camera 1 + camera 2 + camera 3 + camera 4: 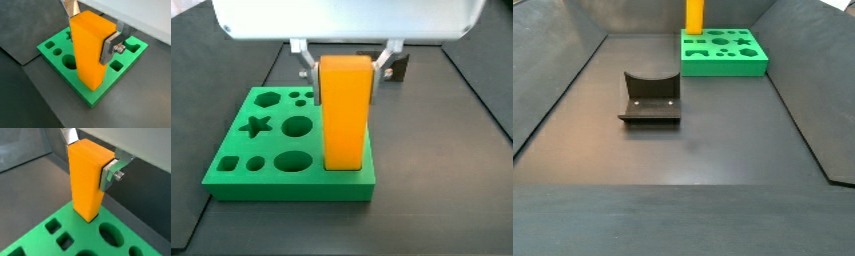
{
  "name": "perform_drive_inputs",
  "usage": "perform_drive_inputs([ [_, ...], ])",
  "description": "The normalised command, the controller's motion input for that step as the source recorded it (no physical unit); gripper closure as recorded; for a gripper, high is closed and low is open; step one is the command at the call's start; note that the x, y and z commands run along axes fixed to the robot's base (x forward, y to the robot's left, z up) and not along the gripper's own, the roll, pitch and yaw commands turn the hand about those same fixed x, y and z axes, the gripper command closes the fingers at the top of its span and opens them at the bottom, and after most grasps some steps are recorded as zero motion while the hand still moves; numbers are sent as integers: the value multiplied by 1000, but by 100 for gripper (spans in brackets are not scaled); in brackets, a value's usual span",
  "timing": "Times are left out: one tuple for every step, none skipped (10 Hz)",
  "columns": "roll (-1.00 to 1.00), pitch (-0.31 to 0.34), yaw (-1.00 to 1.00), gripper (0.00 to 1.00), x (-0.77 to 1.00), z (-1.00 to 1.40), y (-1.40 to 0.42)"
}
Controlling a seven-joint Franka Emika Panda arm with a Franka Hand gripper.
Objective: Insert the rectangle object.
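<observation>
The orange-yellow rectangle object (89,50) stands upright, held near its top between my gripper's (90,30) silver fingers (110,46). It also shows in the wrist view (87,183), with the gripper (90,158) shut on it. Its lower end is down at the top face of the green board (47,47), near one edge. I cannot tell whether it has entered a hole. In a side view the block (346,115) rises from the board's (291,185) right side, under the gripper (345,62). In the far side view only the block's lower part (694,17) shows on the board (727,66).
The green board has several cut-outs of different shapes: round, square, a star (257,126). The dark fixture (649,100) stands on the grey floor, apart from the board. Sloping grey walls (553,90) enclose the floor.
</observation>
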Motion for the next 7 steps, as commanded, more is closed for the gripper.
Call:
perform_drive_inputs([
  [147,0,157,100,0,-409,134],
  [113,0,126,100,0,-406,66],
  [0,0,63,100,0,-371,0],
  [0,-117,0,100,-126,-337,0],
  [-24,-246,103,100,-146,-369,-60],
  [0,-344,109,100,-74,-529,-154],
  [14,-229,114,100,0,-400,-234],
])
